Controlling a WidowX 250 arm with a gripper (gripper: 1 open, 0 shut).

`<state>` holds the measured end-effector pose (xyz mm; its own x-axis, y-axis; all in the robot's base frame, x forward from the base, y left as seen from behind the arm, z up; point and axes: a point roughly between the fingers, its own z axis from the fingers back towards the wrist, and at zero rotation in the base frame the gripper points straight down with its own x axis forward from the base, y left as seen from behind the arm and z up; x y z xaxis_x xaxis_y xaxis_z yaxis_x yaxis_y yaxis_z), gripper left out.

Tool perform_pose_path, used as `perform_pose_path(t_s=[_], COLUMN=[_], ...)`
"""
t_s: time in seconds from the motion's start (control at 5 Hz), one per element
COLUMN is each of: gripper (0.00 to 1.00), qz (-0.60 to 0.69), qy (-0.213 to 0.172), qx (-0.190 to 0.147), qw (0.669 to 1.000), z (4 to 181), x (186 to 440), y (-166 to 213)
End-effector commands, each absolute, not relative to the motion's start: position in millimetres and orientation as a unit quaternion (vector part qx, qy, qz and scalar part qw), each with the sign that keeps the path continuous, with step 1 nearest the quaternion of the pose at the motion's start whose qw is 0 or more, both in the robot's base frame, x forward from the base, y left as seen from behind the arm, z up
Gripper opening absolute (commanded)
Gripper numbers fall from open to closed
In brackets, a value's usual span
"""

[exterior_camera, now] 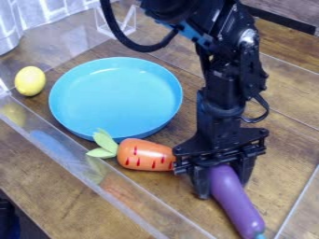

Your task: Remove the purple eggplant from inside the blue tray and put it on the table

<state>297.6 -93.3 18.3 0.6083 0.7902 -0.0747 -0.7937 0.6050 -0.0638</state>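
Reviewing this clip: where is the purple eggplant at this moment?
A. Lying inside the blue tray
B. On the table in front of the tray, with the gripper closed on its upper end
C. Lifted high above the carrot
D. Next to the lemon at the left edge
B: the purple eggplant lies on the table, outside the blue tray, beside the carrot, with the gripper shut on its upper end.

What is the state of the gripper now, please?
Gripper: closed on the purple eggplant, which lies on the table, outside the blue tray.
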Motion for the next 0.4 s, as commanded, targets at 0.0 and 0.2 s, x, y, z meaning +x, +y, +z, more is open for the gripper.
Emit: perform_pose_path(t_s=[0.0, 0.2], gripper=[0.00, 0.00], qz=[0.437, 0.437], qy=[0.016, 0.009], qx=[-0.036, -0.034], qw=[0.898, 0.899], z=[18.9, 19.6], x=[294.5, 297.3], y=[-94.6, -94.4])
